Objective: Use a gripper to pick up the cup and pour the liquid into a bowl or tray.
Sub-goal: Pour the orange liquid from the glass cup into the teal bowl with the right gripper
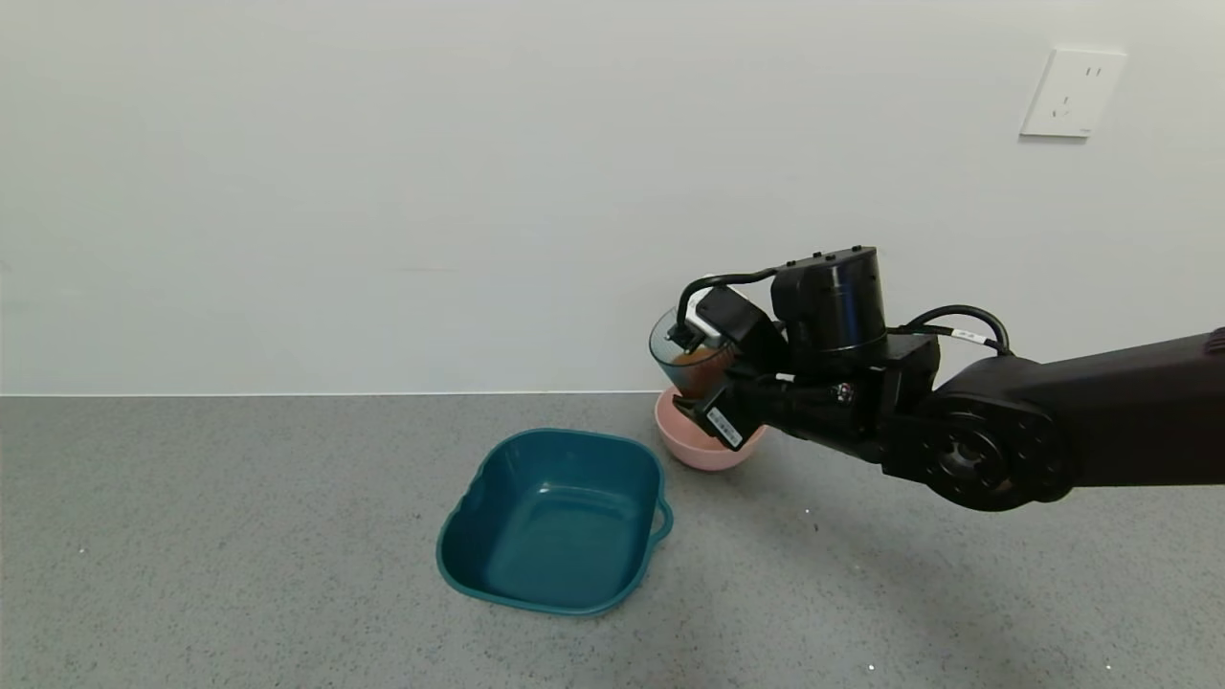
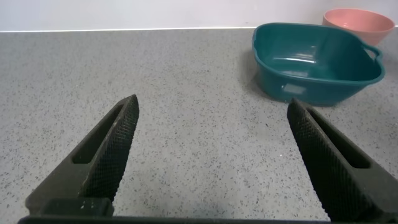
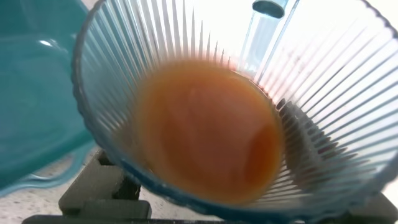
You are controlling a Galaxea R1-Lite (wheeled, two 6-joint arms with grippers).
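Surface: grey speckled counter (image 1: 239,574), white wall behind.
Right gripper (image 1: 706,383): clamped on cup (image 1: 675,349) of tea-coloured liquid (image 3: 205,130), above pink bowl (image 1: 703,450).
Teal basin (image 1: 478,507): beside it.
Left gripper (image 2: 211,155): spread wide, well above counter.

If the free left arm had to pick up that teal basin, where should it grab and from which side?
Probably the teal basin is best taken by its rim at the small side handle, coming down from above. It sits flat and open-topped, and the walls look thin enough for one finger inside, one outside. The left gripper is open and well above the table; the right gripper holds the cup.
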